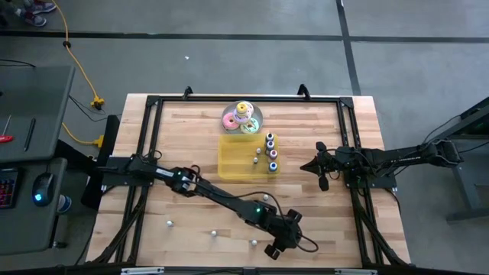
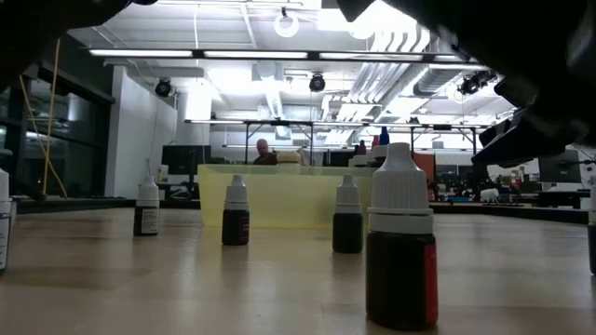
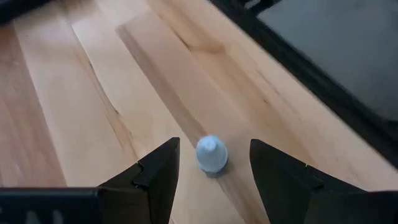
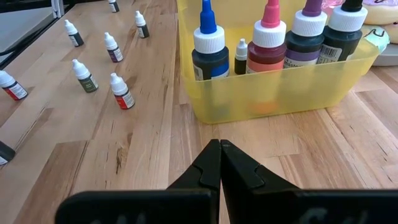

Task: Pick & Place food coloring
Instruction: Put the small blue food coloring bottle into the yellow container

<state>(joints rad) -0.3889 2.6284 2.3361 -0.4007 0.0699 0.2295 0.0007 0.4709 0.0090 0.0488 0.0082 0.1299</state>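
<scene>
Small food coloring bottles stand loose on the wooden table: three near the front left [image 1: 215,233], several more in the right wrist view [image 4: 121,91]. One with a white cap [image 3: 211,158] stands upright near the table's front edge. My left gripper [image 3: 214,144] [image 1: 273,249] is open above it, one finger [image 3: 163,171] on each side, clear of it. Larger bottles [image 4: 268,38] stand in the yellow tray [image 1: 229,164]. My right gripper [image 4: 219,163] [image 1: 317,168] waits shut at the right, facing the tray.
A plate of pastel ring toys [image 1: 243,117] sits just beyond the tray. A black frame rail [image 1: 229,99] runs around the table, close to my left gripper at the front edge. A person [image 2: 264,149] sits in the room far behind.
</scene>
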